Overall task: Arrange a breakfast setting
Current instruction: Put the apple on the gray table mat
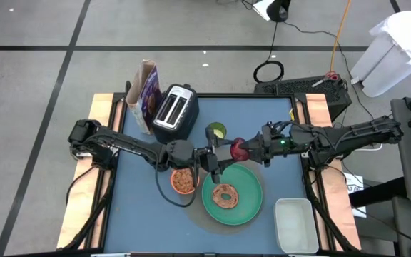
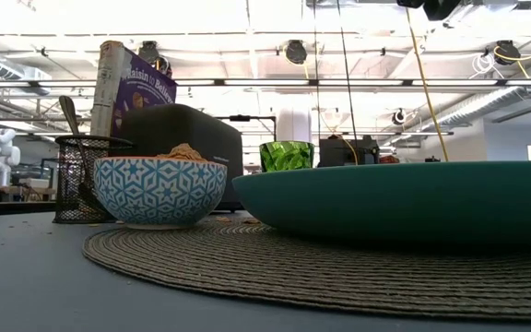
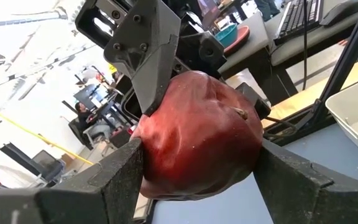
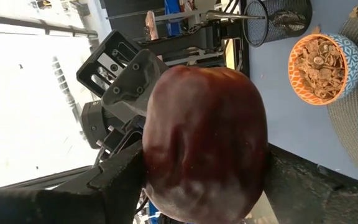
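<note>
High view: fruit (image 1: 239, 149) between both grippers

Dark-red fruit (image 4: 205, 143), green plate (image 1: 245, 203), brown bagel (image 1: 225, 195), orange-lined blue-and-white patterned bowl (image 2: 159, 191), purple cereal box (image 1: 148, 93).

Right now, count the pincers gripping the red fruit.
2: the left pincer and the right pincer both clamp the red fruit, meeting above the table beyond the green plate.

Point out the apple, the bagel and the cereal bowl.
apple (image 4: 204, 140): right wrist view, middle of its red skin, between dark fingers.
bagel (image 1: 226, 195): high view, on its brown ring, on the plate.
cereal bowl (image 2: 159, 192): low view, on its patterned outer wall.
</note>
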### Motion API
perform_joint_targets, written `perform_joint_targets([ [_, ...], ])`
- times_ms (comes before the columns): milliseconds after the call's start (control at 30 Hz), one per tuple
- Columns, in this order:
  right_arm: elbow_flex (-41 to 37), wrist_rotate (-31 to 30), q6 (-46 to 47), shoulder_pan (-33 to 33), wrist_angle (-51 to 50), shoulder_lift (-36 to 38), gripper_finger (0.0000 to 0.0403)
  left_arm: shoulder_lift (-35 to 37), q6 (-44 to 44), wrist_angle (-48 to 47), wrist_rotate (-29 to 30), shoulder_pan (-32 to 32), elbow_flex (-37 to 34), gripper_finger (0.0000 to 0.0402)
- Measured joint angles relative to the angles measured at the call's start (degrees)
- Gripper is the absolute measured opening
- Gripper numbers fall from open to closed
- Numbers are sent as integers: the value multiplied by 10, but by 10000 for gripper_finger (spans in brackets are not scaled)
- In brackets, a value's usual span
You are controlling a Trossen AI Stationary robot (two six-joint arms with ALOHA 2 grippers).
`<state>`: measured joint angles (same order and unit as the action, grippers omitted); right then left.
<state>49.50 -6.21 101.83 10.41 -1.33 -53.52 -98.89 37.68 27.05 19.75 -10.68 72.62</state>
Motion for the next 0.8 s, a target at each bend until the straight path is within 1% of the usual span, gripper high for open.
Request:
perform_joint_targets([
  [400, 0, 1, -85, 0, 24, -1, 356, 0, -7, 3, -2, 0, 0, 269],
  [500, 0, 4, -121, 0, 23, -1, 360, 0, -17, 2, -2, 0, 0, 269],
  [567, 0, 6, -167, 0, 21, 0, 361, 0, -29, 1, -2, 0, 0, 269],
  [667, 0, 26, -246, 0, 14, 10, 361, 0, -53, 4, -2, 0, 0, 269],
  [800, 0, 35, -304, 0, -30, 38, 361, 0, -93, 2, -2, 0, 0, 269],
])
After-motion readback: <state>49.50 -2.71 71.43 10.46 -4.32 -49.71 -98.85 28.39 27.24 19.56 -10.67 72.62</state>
